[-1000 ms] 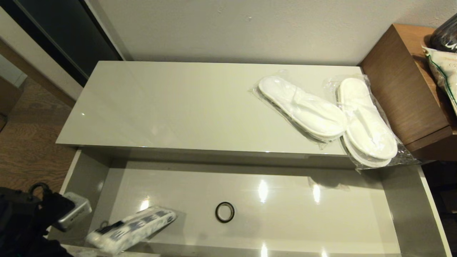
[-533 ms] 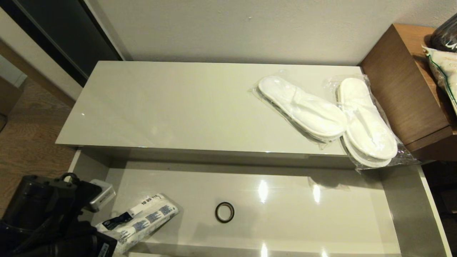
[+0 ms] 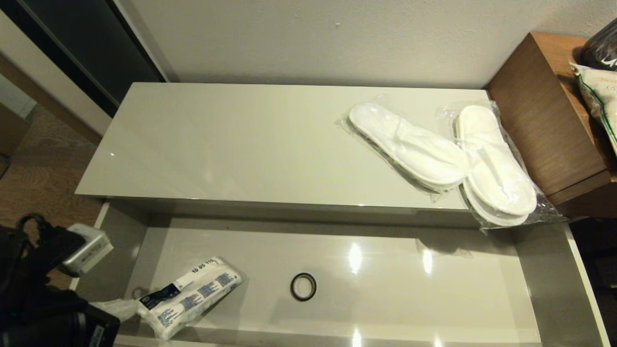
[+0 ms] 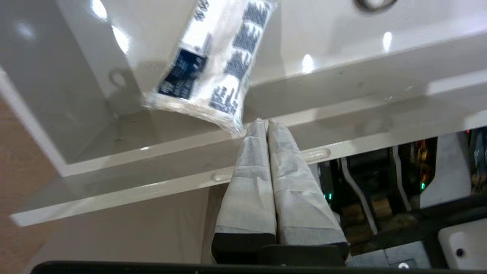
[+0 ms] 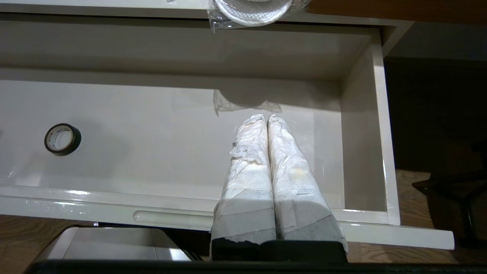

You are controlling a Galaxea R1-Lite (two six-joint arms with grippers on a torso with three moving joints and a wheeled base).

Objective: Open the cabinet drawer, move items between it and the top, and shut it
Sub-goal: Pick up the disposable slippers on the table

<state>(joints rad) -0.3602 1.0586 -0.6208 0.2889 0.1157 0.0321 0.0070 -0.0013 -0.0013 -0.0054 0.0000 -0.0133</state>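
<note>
Drawer (image 3: 337, 270): pulled right out in front of me, wide and shallow, with the glossy floor showing.
Left gripper (image 4: 263, 122): fingers pressed together. In the left wrist view their tips sit at the corner of the packet's (image 3: 190, 295) plastic wrap, and I read that as a pinch on the wrap, not on the body of the packet. It sits over the drawer's front wall, at the near left corner.
Packet: just ahead of the left fingertips, with most of its length on the drawer floor and angled away from the gripper toward the middle.
Ring (image 3: 303, 286): a small black roll further along the floor, past the packet's far end and apart from it. I leave it alone.
Slippers (image 3: 407, 144): two bagged pairs on the top (image 3: 231, 144), well away on the far right. The outer bag overhangs the front edge above the drawer.
Right gripper (image 5: 266, 118): fingers together and empty, parked outside the drawer's right front. Only the right wrist view shows it.
Step in hand: as I judge it, setting the packet down on the drawer floor.
How I'd do it well: lower it slowly so the thin wrap doesn't slip free. Get the whole packet inside the front wall before letting go.
Risk: a corner pinch lets the packet swing or tear loose.
</note>
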